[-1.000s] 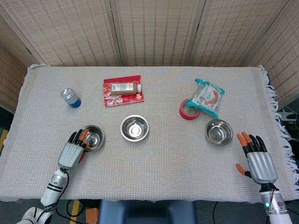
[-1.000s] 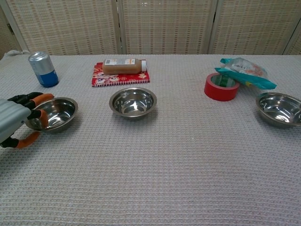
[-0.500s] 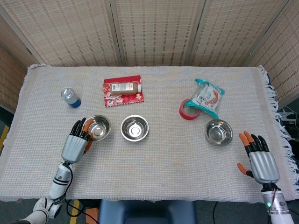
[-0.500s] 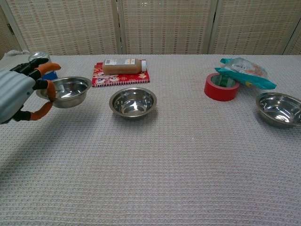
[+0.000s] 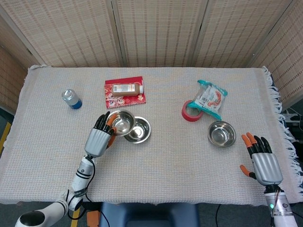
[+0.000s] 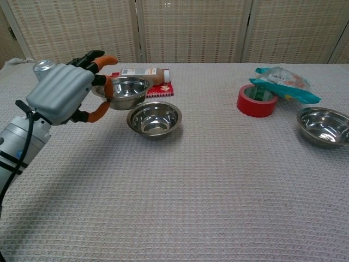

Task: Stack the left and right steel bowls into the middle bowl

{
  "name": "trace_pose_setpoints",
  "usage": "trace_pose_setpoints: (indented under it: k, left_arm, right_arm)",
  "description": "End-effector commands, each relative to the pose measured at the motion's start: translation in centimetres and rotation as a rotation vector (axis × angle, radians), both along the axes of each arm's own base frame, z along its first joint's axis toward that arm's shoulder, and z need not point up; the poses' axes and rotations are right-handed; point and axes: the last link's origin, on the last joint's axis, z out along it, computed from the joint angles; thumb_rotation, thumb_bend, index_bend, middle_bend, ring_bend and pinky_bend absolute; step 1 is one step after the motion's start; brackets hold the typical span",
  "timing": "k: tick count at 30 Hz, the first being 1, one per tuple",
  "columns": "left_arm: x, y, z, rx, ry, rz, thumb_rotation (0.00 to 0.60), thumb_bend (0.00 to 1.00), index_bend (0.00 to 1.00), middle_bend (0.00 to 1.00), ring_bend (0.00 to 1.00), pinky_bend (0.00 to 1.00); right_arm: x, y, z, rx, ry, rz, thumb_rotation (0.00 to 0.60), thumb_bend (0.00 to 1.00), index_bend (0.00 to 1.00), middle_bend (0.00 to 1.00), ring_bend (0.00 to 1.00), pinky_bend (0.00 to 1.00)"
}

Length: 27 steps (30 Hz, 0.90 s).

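Note:
My left hand (image 5: 98,138) (image 6: 65,95) holds a steel bowl (image 5: 121,123) (image 6: 124,93) by its rim, lifted above the cloth and overlapping the left edge of the middle steel bowl (image 5: 140,132) (image 6: 156,119). The right steel bowl (image 5: 221,134) (image 6: 324,126) sits on the cloth near the right side. Lower right, my right hand (image 5: 262,162) rests open with fingers spread, apart from that bowl; the chest view does not show it.
A red notebook (image 5: 124,97) with a brown bottle (image 5: 126,88) (image 6: 143,75) on it lies behind the middle bowl. A blue can (image 5: 71,99) (image 6: 43,67) stands at the left. A red tape roll (image 5: 190,112) (image 6: 256,100) and a teal snack bag (image 5: 211,98) (image 6: 283,81) lie behind the right bowl.
My left hand has lifted the left bowl off the cloth and carried it rightward to the middle bowl's edge. The right hand has barely moved.

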Motion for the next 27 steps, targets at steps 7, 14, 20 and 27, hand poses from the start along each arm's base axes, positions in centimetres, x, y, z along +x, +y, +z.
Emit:
trace_pose_setpoints:
  k: [7,14,20,27]
  left_arm:
    - [3.4,-0.2,-3.8,-0.089,0.071,-0.007,0.6,0.45,0.15,0.0,0.0,0.19]
    - [3.0,-1.3,-3.1,-0.116,0.137,0.007,0.6,0.44,0.0,0.0,0.0,0.19]
    - [-1.3,-4.5,1.9,-0.11,0.174,0.076,0.6,0.44,0.0,0.0,0.0,0.18]
    - [-6.9,-8.3,6.5,-0.104,0.185,0.207,0.6,0.44,0.0,0.0,0.0,0.16]
  right_arm:
    - [-0.1,0.0,0.2,-0.006,-0.003,-0.005,0.6,0.12,0.0,0.0,0.0,0.0]
    - [-0.1,-0.1,-0.1,0.006,-0.008,0.004,0.6,0.12,0.0,0.0,0.0,0.0]
    - [0.4,-1.8,-2.6,0.084,0.007,0.067,0.6,0.12,0.0,0.0,0.0,0.0]
    - [1.9,-5.9,-6.7,0.136,0.107,0.166,0.6,0.13,0.17,0.0,0.0,0.0]
